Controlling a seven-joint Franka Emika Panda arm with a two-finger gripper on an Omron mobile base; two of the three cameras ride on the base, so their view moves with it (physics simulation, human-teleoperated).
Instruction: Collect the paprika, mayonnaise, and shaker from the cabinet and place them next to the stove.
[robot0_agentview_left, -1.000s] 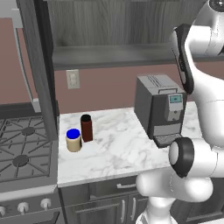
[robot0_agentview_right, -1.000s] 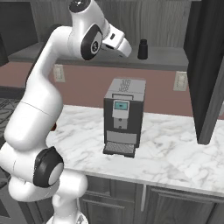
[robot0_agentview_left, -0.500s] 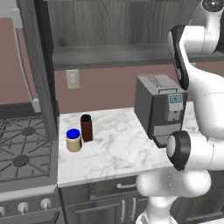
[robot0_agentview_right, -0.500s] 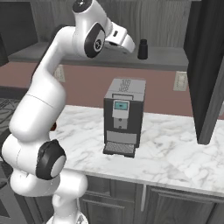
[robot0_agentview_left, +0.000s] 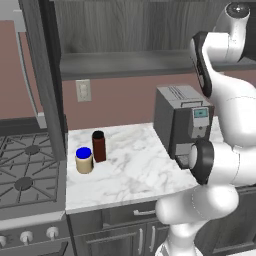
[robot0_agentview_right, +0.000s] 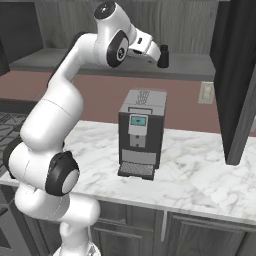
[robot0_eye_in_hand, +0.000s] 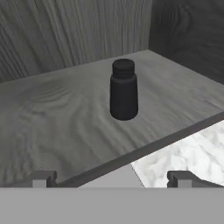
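Note:
The small black shaker (robot0_eye_in_hand: 124, 89) stands upright on the cabinet's grey shelf board (robot0_eye_in_hand: 52, 118), near its right corner. My gripper (robot0_eye_in_hand: 111, 179) is open and empty, just off the shelf's front edge, with the shaker centred ahead of it and some way off. From the right base view, the gripper (robot0_agentview_right: 158, 51) hangs at shelf height just left of the shaker (robot0_agentview_right: 164, 57). The paprika (robot0_agentview_left: 99, 146) and the mayonnaise (robot0_agentview_left: 84, 160) stand side by side on the marble counter, just right of the stove (robot0_agentview_left: 25, 170).
A grey boxy coffee machine (robot0_agentview_right: 141, 131) sits on the counter (robot0_agentview_right: 195, 170) below the shelf and under my arm. A dark cabinet side panel (robot0_agentview_right: 240, 85) hangs at the right. A wall outlet (robot0_agentview_left: 83, 90) is behind the counter.
The hand has edged a little to the right along the shelf toward the shaker. The shaker, paprika and mayonnaise have not moved, and the jaws stay open.

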